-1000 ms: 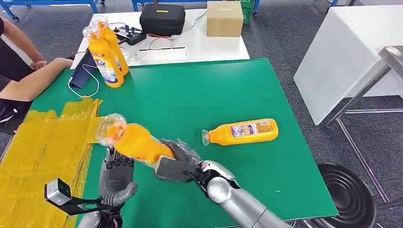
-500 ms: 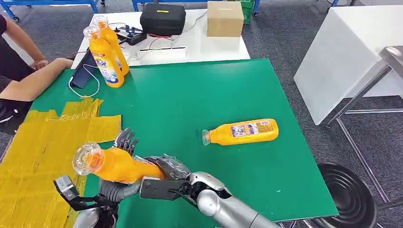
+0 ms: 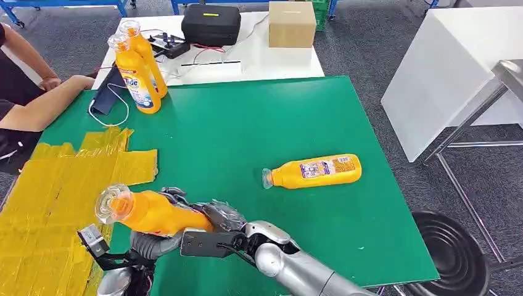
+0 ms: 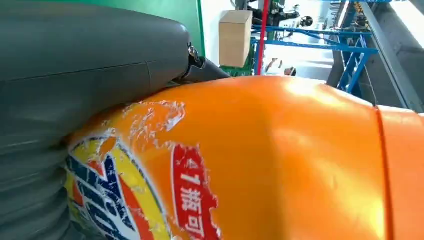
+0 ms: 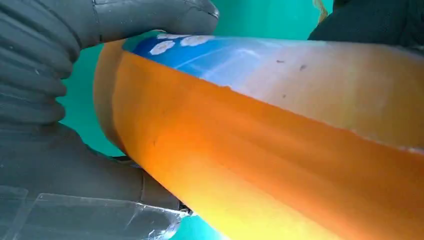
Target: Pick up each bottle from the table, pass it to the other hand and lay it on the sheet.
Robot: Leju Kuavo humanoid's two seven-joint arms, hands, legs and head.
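An orange detergent bottle (image 3: pixel 154 213) hangs tilted over the near left of the green table (image 3: pixel 247 123), its clear cap toward the yellow sheet (image 3: pixel 55 191). My right hand (image 3: pixel 216 229) grips its base end. My left hand (image 3: pixel 153 244) comes up from below, with its dark fingers (image 3: pixel 172 193) curled over the bottle's body. In the left wrist view the thumb (image 4: pixel 90 50) presses on the bottle (image 4: pixel 280 160). The right wrist view has the bottle (image 5: pixel 280 150) between thumb and fingers. A second bottle (image 3: pixel 314 171) lies on the table's right half.
Two more orange bottles (image 3: pixel 137 74) stand upright at the table's far left corner, beside a dark pouch and white cable (image 3: pixel 108 98). A person's arm (image 3: pixel 43 105) rests at the left edge. Behind stands a white table with a black case (image 3: pixel 211 24) and a cardboard box (image 3: pixel 292 23).
The held bottle swung down and left, toward the sheet. My left hand's fingers, spread upright half a second ago, have curled over the bottle. The lying bottle has not moved.
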